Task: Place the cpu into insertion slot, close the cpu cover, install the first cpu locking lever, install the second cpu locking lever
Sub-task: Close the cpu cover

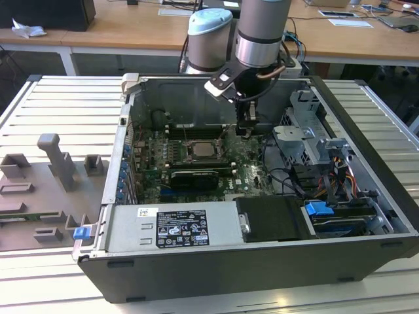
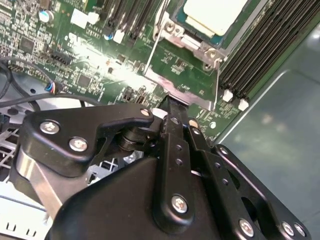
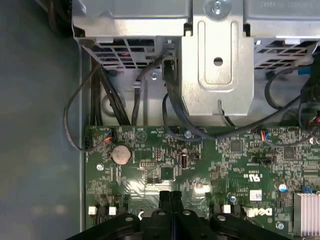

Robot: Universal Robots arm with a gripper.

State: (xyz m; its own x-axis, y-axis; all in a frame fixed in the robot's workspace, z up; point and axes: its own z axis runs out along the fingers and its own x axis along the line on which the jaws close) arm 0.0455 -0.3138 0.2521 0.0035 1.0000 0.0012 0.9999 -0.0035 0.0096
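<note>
place: robotics lab | cues: slatted metal workbench (image 1: 59,98); open computer case (image 1: 229,275); office desks (image 1: 131,29)

The cpu (image 2: 215,12) is pale silvery-beige, the motherboard (image 3: 200,165) green, the gripper (image 3: 171,195) black, the drive tab (image 1: 319,210) blue.

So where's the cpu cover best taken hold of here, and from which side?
Probably its free edge, opposite the hinge. In the second wrist view the cpu cover lies swung open away from the cpu, a thin frame around a window; come from the side where the tool is.
</note>
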